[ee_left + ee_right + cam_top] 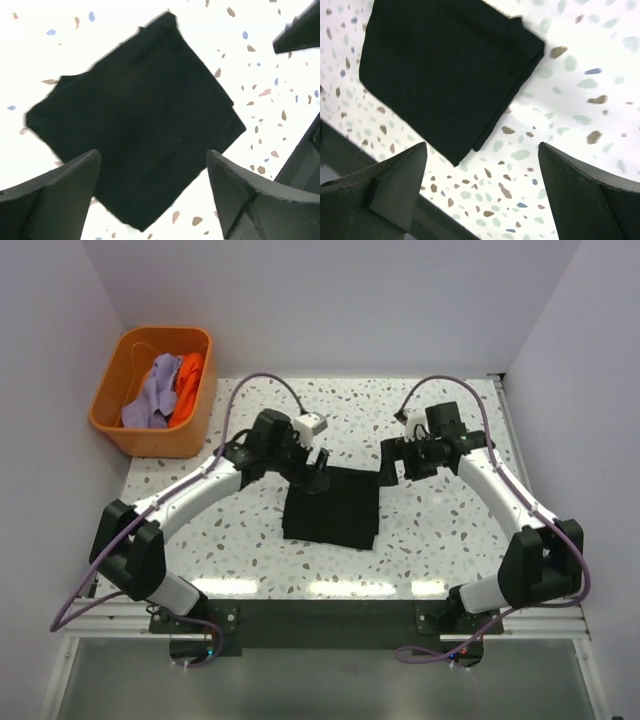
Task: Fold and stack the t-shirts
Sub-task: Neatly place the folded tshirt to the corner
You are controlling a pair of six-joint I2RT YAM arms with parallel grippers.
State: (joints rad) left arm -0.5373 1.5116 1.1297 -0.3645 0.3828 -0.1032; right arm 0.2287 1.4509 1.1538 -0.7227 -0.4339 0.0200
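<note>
The black t-shirt lies folded into a flat square on the table's middle. It also shows in the left wrist view and in the right wrist view. My left gripper is open and empty, held well above the shirt's far left corner. My right gripper is open and empty, above the table beside the shirt's far right corner. A lavender t-shirt and an orange t-shirt lie crumpled in the orange tub at the far left.
The speckled white table is walled by white panels on the left, back and right. The tub stands on the table's far left corner. The arm bases sit at the near edge.
</note>
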